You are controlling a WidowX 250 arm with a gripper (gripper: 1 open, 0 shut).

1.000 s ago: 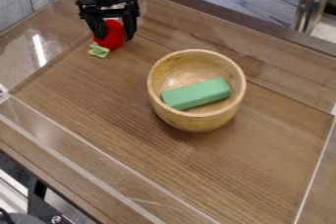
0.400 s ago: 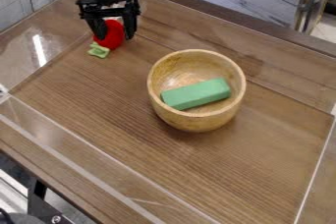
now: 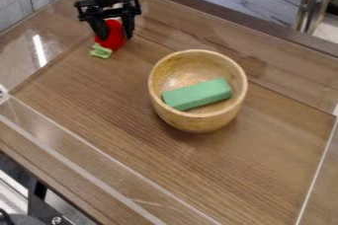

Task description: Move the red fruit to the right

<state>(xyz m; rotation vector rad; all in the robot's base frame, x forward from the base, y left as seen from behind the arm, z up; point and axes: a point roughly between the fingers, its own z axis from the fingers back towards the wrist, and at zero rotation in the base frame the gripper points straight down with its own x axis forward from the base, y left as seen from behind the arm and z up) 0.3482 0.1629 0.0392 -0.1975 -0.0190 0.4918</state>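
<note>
a dark wooden table (image 3: 119, 160) with a strong grain fills the view, running diagonally, and a low clear plastic wall (image 3: 158, 201) runs along its near and side edges. glare from a light lies on the wood near the far-left corner. behind the far edge are pale grey planks, and a table leg shows at the upper right.

near the far-left corner the black pincer (image 3: 111, 22) points down over the red fruit (image 3: 113, 35). its two fingers stand on either side of the fruit, close against its upper part, with the fruit sitting on the table between them. the fingers straddle the fruit, but whether they are pressing on it or just beside it cannot be told from this angle. the fruit's light-green leafy piece (image 3: 99, 51) lies on the wood at its near-left side.

toward the middle of the table, well apart from the fruit, stands a round wooden bowl (image 3: 169, 113) with a green rectangular block (image 3: 197, 95) lying inside it.
</note>
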